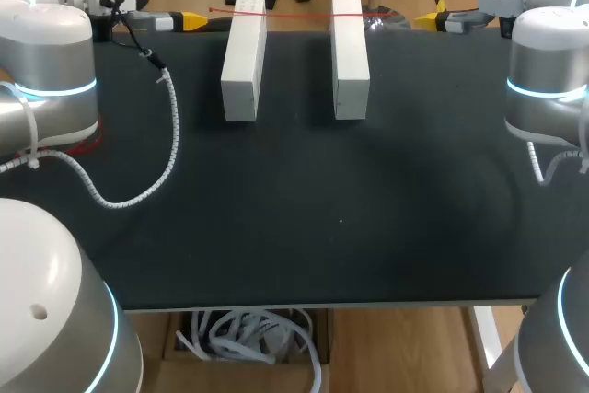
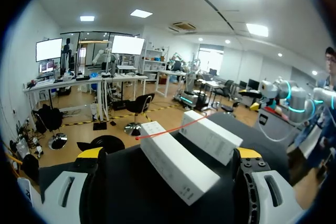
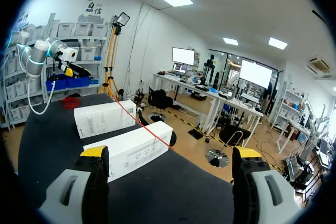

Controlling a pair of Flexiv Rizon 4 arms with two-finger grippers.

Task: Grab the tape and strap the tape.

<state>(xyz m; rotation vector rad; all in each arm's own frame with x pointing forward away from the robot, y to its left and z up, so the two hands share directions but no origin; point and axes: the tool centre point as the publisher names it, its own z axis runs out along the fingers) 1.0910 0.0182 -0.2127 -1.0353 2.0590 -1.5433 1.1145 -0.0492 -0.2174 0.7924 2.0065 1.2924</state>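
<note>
Left end effector (image 2: 168, 156): fingers spread wide, released, gripping nothing; it sits at the far left corner of the black table (image 1: 294, 227), aimed along the far edge. Right end effector (image 3: 170, 153): same state (spread, released), at the far right corner, facing the other. Left white box (image 1: 244, 60) and right white box (image 1: 350, 57) lie parallel, apart. Red tape (image 1: 294, 13) runs straight across the far ends of the 2 boxes, between the end effectors.
</note>
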